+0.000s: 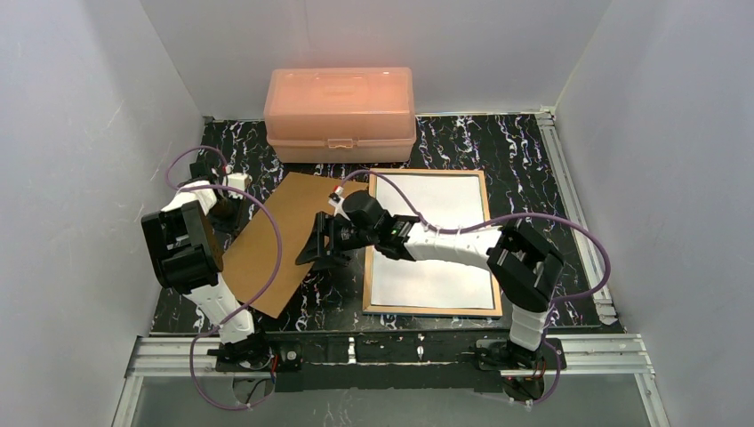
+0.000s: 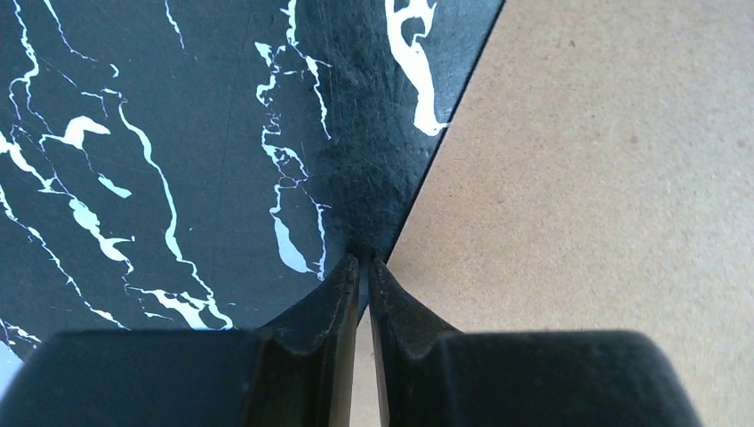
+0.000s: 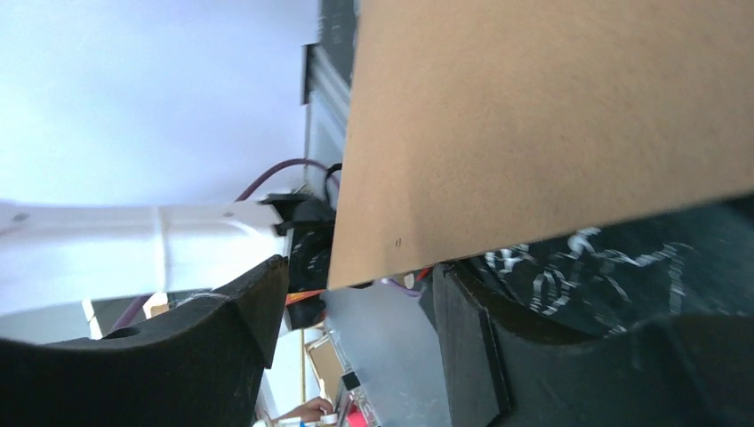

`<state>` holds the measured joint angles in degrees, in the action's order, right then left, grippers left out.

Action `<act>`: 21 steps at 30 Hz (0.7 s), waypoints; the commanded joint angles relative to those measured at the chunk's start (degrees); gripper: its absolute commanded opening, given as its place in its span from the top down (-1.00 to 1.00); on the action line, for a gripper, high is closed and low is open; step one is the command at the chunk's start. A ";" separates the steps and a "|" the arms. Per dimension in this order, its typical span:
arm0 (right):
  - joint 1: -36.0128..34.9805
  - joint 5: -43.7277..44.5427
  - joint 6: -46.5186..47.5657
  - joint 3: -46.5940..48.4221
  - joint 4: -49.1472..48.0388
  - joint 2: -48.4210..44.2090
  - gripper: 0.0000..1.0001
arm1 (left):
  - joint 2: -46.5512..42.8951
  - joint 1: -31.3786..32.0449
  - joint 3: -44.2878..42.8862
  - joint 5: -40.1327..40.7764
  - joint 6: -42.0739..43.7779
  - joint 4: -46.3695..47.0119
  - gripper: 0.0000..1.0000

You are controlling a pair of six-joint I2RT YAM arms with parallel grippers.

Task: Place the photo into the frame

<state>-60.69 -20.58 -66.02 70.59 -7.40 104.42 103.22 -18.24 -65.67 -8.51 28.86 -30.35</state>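
Step in hand: closing up the back. The frame is lying back-up on the right of the table. A white sheet is filling it, and we are taking this for the photo face down, though no print is showing. The backing board is sitting tilted just left of the frame. The left pincer is pinching the board's left edge, jaws all but shut. The right pincer is straddling its right edge, jaws open, gripping nothing. Next we are needing a second firm grip, then a square carry over the frame.
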 commanded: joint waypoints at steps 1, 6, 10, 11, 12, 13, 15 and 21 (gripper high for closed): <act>-0.47 5.62 1.97 1.05 -25.38 -0.86 -0.35 | 1.30 3.03 4.26 -14.89 -3.27 -15.43 0.78; -0.44 8.63 4.98 1.09 -24.56 -1.48 -0.53 | 2.01 3.03 4.14 -15.10 -3.20 -15.78 0.78; -0.42 11.34 6.30 1.99 -20.39 -0.19 -0.62 | 1.89 3.03 4.23 -15.44 -2.94 -16.22 0.78; -0.48 12.10 6.41 1.96 -19.58 -0.01 -0.62 | 1.85 3.03 4.20 -15.46 -2.80 -16.35 0.79; -0.45 13.42 6.44 1.70 -18.82 -0.11 -0.63 | 1.75 3.03 4.15 -15.53 -2.70 -16.54 0.79; -0.45 14.32 6.26 1.33 -18.51 -0.25 -0.65 | 1.73 3.03 4.16 -15.60 -2.68 -16.66 0.79; -0.43 15.52 6.29 1.08 -18.15 -0.53 -0.66 | 1.65 3.03 4.12 -15.62 -2.58 -16.75 0.79; -0.24 19.49 8.39 3.63 -9.06 -3.24 -0.40 | 1.65 3.03 4.06 -15.77 -2.70 -16.94 0.80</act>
<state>-60.88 -6.04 -60.29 70.91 -20.84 103.96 103.24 -15.68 -63.96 -22.59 26.50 -42.33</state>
